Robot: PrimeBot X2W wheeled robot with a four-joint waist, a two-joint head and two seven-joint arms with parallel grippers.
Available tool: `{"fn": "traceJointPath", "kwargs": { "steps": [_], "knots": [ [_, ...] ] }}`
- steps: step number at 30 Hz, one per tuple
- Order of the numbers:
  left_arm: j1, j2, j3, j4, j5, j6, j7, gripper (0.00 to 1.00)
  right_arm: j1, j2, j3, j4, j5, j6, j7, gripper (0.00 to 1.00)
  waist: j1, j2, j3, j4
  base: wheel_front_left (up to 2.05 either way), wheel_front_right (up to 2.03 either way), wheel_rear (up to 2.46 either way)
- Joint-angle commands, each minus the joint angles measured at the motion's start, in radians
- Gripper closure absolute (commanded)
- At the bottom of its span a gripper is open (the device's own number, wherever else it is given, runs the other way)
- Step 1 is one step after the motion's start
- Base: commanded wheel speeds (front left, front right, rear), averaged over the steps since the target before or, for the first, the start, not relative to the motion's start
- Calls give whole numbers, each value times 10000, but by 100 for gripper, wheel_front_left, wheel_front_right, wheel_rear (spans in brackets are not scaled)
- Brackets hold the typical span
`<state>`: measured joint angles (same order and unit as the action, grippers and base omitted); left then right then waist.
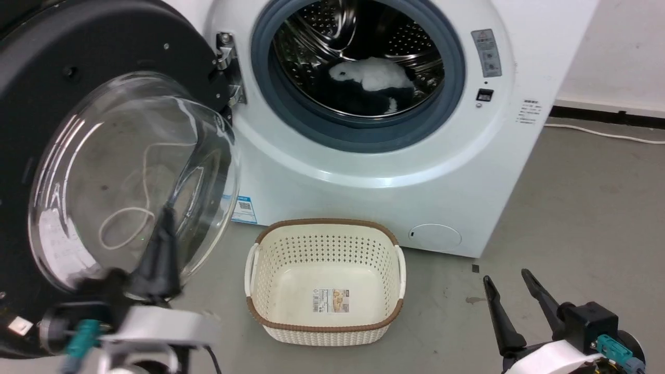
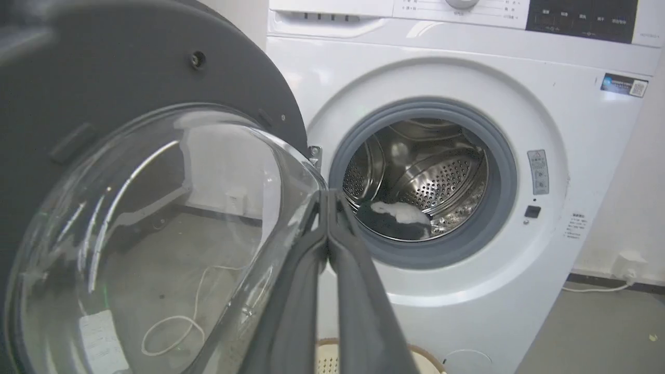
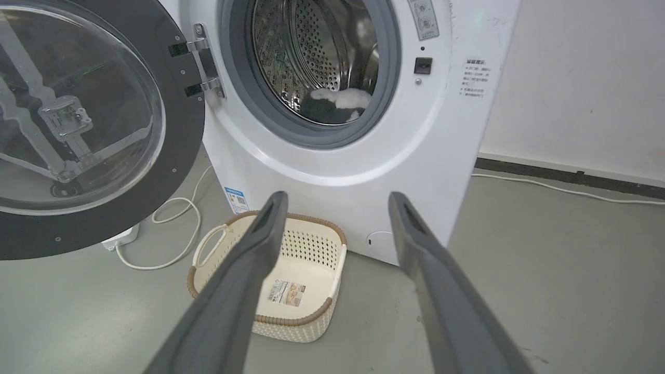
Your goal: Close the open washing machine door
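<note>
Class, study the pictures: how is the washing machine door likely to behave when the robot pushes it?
The washing machine door looks rigid, so it should probably swing as one piece about its metal hinge. Its bulging glass window looks smooth; the shut left gripper might slip there.

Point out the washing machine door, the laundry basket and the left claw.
washing machine door (image 3: 184, 130), right wrist view, right side of its black rim.
laundry basket (image 1: 324, 337), head view, near outer wall.
left claw (image 2: 328, 200), left wrist view, where its closed fingertips meet.
</note>
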<state>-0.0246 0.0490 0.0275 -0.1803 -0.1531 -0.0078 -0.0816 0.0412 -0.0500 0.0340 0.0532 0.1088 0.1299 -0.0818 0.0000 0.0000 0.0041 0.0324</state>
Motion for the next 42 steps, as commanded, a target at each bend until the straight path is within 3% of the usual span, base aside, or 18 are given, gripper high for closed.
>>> {"fn": "traceJointPath", "kwargs": {
  "steps": [1,7,14,16,17,19,29,30,36,39,40,42],
  "knots": [
    [-198,13,179,-248,-147,71,-98,100,137,-1,11,60,115,3,-103,0,0,0,11,73,0,0,0],
    [-652,13,1626,-1009,-580,289,-224,100,160,-1,-9,191,273,3,-230,0,0,0,52,431,0,0,0],
    [-1145,90,4000,-980,-1057,109,-371,100,158,-1,-94,340,409,4,-376,0,0,0,180,975,0,0,0],
    [-1207,306,4546,-600,-1222,45,-397,100,134,-1,-118,379,438,4,-418,0,0,0,251,1130,0,0,0],
    [-1160,875,4979,309,-1234,28,-212,100,80,-1,-160,434,465,4,-480,0,0,0,367,1343,0,0,0],
    [-1234,1308,5102,905,-1237,23,-34,100,33,-1,-162,471,457,4,-521,0,0,0,474,1445,0,0,0],
    [-1987,3178,4821,3423,-1074,-161,771,100,-409,-1,-271,390,314,5,-528,0,0,0,1308,1536,0,0,0],
    [-2259,3631,4446,3978,-1082,-426,982,100,-469,-2,-302,341,310,5,-511,0,0,0,1520,1525,0,0,0],
    [-2351,4292,3597,4668,-1365,-726,1765,100,-486,-2,-337,354,413,5,-579,0,0,0,1635,1553,0,0,0],
    [-2275,4642,2636,4601,-2030,-782,2433,100,-418,-2,-377,437,509,5,-654,0,0,0,1558,1668,0,0,0],
    [-2096,4920,1798,4317,-2773,-805,3074,100,-389,-2,-400,508,577,5,-706,0,0,0,1489,1763,0,0,0],
    [-2003,5030,1418,4080,-3190,-817,3384,100,-378,-2,-420,540,612,6,-739,0,0,0,1445,1819,0,0,0]
  ]
}}
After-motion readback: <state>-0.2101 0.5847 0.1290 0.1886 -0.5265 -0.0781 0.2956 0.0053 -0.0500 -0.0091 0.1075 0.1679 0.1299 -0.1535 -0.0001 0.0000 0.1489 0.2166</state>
